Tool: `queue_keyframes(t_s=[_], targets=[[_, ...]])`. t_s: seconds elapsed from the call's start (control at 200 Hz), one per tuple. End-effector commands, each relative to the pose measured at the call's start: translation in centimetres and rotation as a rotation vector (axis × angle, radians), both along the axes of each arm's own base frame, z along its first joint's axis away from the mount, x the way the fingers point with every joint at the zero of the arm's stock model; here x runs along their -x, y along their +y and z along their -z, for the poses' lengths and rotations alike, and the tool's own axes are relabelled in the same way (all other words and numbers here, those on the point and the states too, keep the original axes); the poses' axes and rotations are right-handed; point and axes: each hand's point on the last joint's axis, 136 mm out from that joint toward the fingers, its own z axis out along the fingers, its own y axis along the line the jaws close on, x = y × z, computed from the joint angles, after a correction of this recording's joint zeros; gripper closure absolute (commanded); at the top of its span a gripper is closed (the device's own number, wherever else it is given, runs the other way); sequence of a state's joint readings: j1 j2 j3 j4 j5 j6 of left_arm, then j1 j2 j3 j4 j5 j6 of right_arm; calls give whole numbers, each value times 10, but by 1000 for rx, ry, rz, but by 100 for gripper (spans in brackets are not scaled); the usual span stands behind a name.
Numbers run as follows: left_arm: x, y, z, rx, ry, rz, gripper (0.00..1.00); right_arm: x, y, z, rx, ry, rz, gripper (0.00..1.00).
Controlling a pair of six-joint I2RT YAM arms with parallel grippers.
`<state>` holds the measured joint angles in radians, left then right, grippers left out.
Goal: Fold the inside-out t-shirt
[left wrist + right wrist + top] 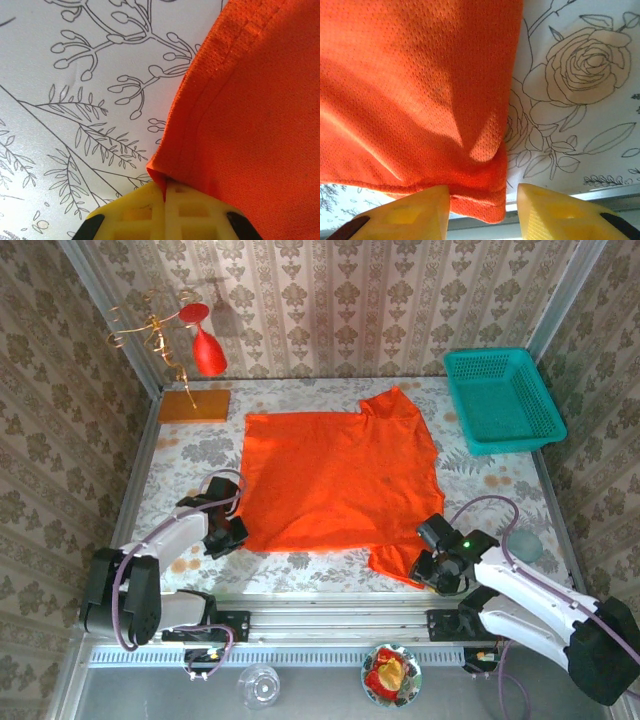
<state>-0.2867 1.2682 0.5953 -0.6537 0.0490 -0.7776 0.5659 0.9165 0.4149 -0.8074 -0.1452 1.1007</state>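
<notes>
Because a fold needs two corners lifted together, each arm sits at a near corner of the plain bright orange-red cloth t-shirt (pixel 340 475), which lies spread flat and lightly wrinkled across the middle of the flower-printed desk (pixel 180 455). At the lower left of the top view, the left pincer (pixel 165 189) has its yellow fingers together, clamped on the hem corner where the seam stitching shows. At the lower right, the right pincer (pixel 482 195) has its fingers apart, straddling a bunched sleeve edge. One finger touches cloth and the other stands clear, so that grip looks not yet made. A teal plastic mesh basket (pixel 500 400) sits upper right, while a flat orange-brown board (pixel 193 405) and a glossy red wine glass (pixel 208 352) sit upper left. All three are near the far corners, likely obstacles if the cloth is carried far forward.
</notes>
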Motion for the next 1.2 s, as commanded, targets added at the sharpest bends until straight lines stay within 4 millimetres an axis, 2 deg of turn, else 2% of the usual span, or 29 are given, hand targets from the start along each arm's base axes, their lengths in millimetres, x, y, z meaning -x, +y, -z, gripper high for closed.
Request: queue_keyframes(t_s=[0.0, 0.19, 0.355, 0.545, 0.675, 0.975, 1.195], targets=[[6, 0, 1, 8, 6, 15, 100, 1, 0, 7, 12, 28, 52, 61], [6, 0, 1, 9, 6, 15, 100, 1, 0, 11, 14, 41, 67, 67], [6, 0, -2, 8, -1, 16, 100, 1, -1, 6, 13, 24, 80, 77], [8, 1, -9, 11, -12, 13, 100, 2, -8, -7, 20, -11, 87, 94], [11, 1, -22, 15, -28, 19, 100, 5, -21, -23, 69, -44, 80, 100], [28, 5, -43, 14, -74, 19, 100, 20, -41, -56, 79, -118, 85, 100], [39, 2, -59, 39, -118, 30, 100, 22, -44, -78, 51, -174, 71, 100]])
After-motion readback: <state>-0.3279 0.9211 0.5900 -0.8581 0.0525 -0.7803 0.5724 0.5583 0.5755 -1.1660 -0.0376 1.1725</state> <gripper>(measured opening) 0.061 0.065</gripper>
